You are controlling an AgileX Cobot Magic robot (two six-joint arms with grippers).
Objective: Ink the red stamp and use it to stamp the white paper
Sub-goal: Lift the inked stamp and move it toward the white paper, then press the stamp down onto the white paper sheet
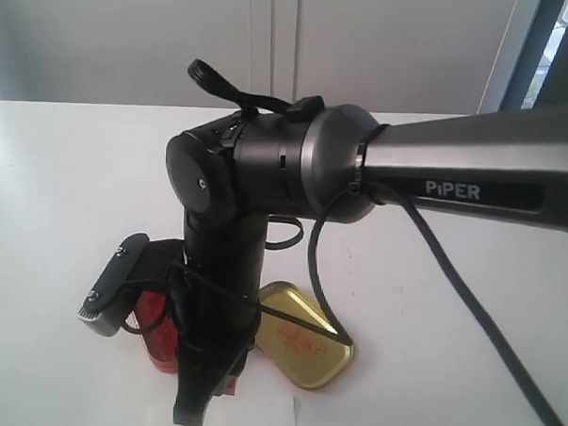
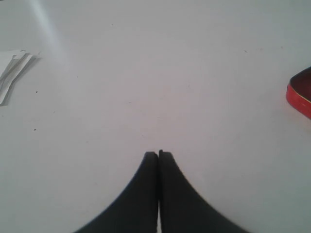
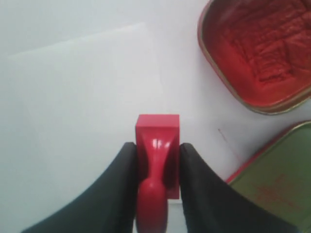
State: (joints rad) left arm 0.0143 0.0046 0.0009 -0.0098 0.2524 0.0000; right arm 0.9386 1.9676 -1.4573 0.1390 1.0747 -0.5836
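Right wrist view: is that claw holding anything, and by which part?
The right claw holds the red stamp, apparently pinched across opposite sides of its square base. The left claw holds nothing.

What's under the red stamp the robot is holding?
The white paper lies below the red stamp, which the right gripper pinches. The stamp's own base covers the spot directly underneath, so any mark there is hidden.

Bright, even daylight — soft shadows, washed-out whites, slight close-range blur.
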